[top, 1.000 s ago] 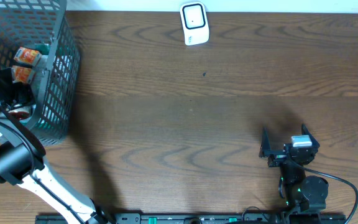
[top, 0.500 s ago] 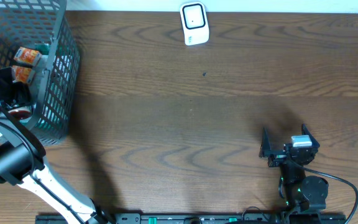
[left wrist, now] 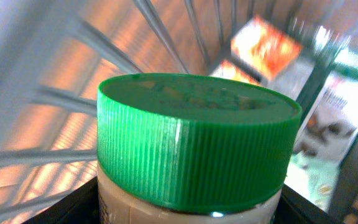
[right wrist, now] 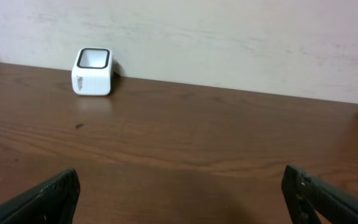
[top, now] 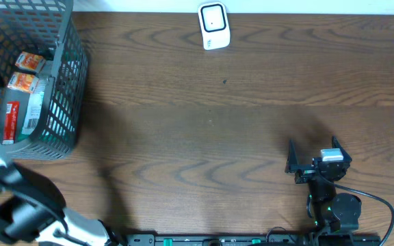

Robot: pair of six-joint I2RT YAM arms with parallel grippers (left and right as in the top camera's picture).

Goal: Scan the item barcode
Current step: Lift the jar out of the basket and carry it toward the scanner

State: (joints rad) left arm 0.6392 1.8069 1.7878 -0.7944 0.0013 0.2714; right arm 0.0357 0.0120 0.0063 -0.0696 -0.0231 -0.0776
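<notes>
**Left wrist close on jar, gripped inside basket**

Close up from the left wrist: jar upright under a green cap, clamped by the left end effector, with dark fingers pressed to either side just below the cap. Judged a true hold rather than mere flanking, given how sharp it looks against smeared surroundings. Gripped low, probably to keep the cap free and the body steady for the lift. Set within the basket, wires fanning behind and orange boxes beyond. No barcode in sight, with the label mostly hidden below the frame.

Seen from overhead: basket at the far left corner of the desk, boxes lying in it, jar not made out from above. Scanner at the far edge, well apart from the basket, window facing up, likely so a code can be passed over it. Right end effector low at the front right, fingers spread wide, empty, clear of the way between basket and scanner.

Next, by judgement: raise clear of the wires, carry across, and turn the label to the window. Beware a snag on the rim.
</notes>
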